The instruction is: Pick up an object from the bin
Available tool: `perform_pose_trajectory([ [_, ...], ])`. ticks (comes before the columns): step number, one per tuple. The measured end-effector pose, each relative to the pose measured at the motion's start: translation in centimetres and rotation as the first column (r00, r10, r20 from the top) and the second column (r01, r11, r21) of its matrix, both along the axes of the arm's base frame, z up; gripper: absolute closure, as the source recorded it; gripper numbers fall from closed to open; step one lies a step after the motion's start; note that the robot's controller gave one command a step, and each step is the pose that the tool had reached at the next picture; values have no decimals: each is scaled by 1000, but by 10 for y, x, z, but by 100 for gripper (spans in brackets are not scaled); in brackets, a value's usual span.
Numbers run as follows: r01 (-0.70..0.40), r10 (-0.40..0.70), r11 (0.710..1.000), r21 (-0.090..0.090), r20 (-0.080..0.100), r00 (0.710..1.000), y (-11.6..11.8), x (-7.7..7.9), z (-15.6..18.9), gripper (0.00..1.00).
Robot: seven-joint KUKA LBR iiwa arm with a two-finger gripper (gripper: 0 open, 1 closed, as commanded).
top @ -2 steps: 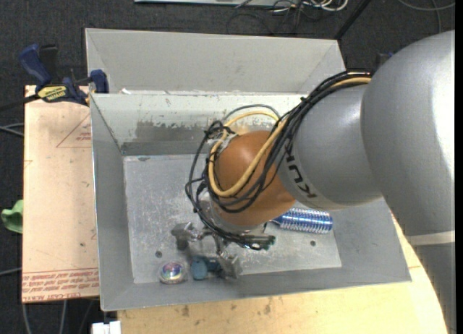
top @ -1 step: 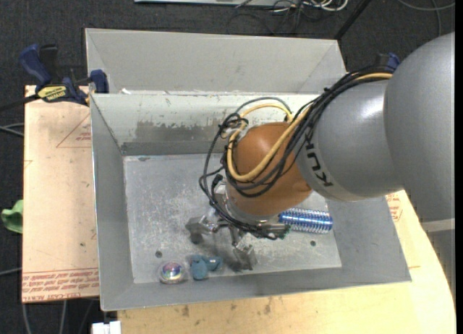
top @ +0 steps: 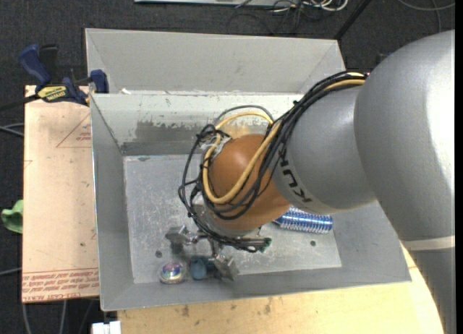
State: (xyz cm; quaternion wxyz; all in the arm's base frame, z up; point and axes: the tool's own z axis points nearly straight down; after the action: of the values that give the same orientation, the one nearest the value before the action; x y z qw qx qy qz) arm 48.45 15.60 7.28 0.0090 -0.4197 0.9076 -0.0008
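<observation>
Camera view: the hand (top: 210, 251) is hanging low over a small blue thing (top: 199, 270) on the bin (top: 145, 202) floor, likely lining up; apart or together, I cannot tell.

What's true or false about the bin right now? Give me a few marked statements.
1. The tool is down in the lower-left part of the bin. True.
2. A round silvery thing lies by the near wall, left of the tool. True.
3. The blue-and-white striped thing lies in the far left corner. False: it lies on the right, partly under the arm.
4. The bin is heaped full. False: few small things, much bare floor.
</observation>
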Motion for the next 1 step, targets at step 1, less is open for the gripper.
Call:
perform_pose_trajectory([
  [1, 8, -8, 1000, -4, -15, 1000, -2, -4, -3, 100],
])
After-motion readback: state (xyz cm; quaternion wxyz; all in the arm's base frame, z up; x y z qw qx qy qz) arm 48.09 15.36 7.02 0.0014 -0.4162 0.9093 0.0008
